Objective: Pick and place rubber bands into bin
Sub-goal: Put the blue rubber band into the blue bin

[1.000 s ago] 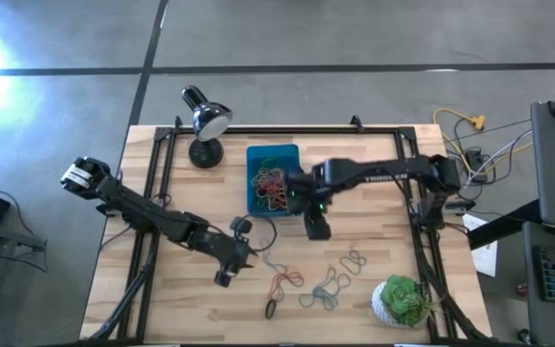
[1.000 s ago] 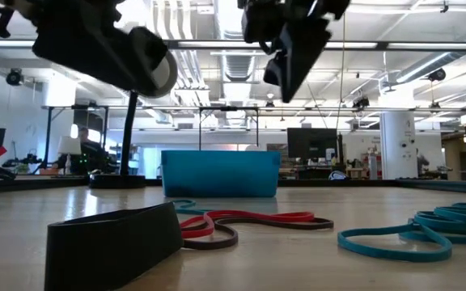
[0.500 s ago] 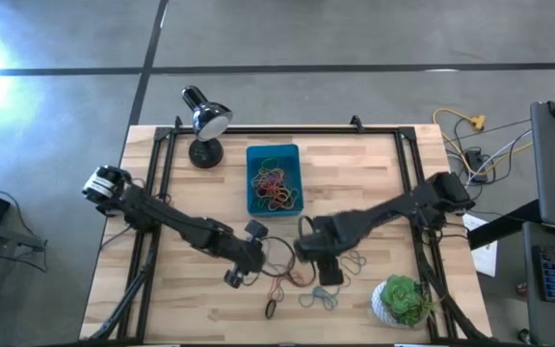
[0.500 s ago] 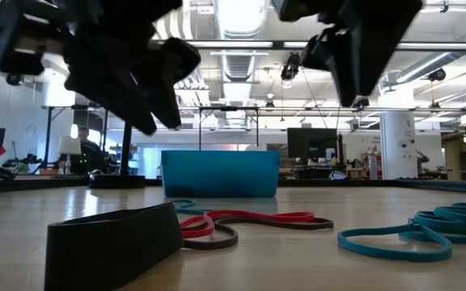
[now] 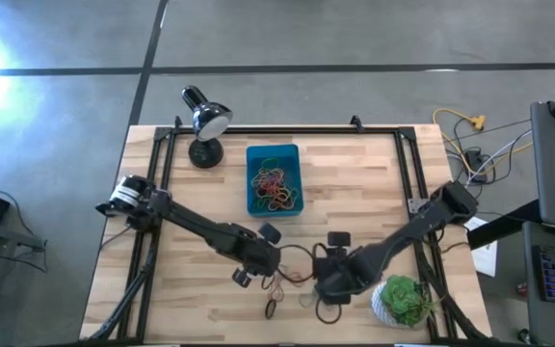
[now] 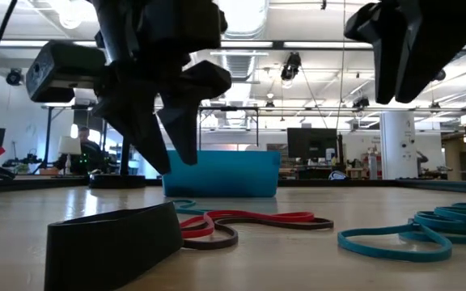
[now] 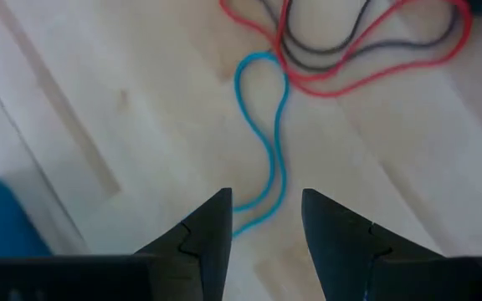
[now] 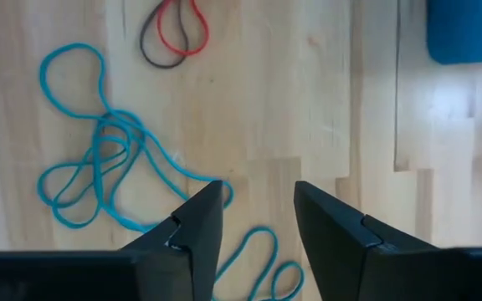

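Both grippers hang above the near half of the table with fingers parted and nothing between them: the left gripper [image 7: 264,219] over a blue rubber band [image 7: 262,142], the right gripper [image 8: 258,219] over a tangle of blue bands [image 8: 99,163]. The bin [image 5: 273,154], well apart toward the lamp [image 5: 205,120], already holds a heap of rubber bands [image 5: 271,187].

Bin [image 5: 256,154]: teal-blue, holding a tangle of red, green and yellow rubber bands [image 5: 272,186]. Table [image 5: 355,183]: pale wood planks in a black frame; the loose bands [image 8: 99,163] near its front edge are blue, red and dark brown. Plant [image 5: 408,299] at the front right corner: green, in a white pot.
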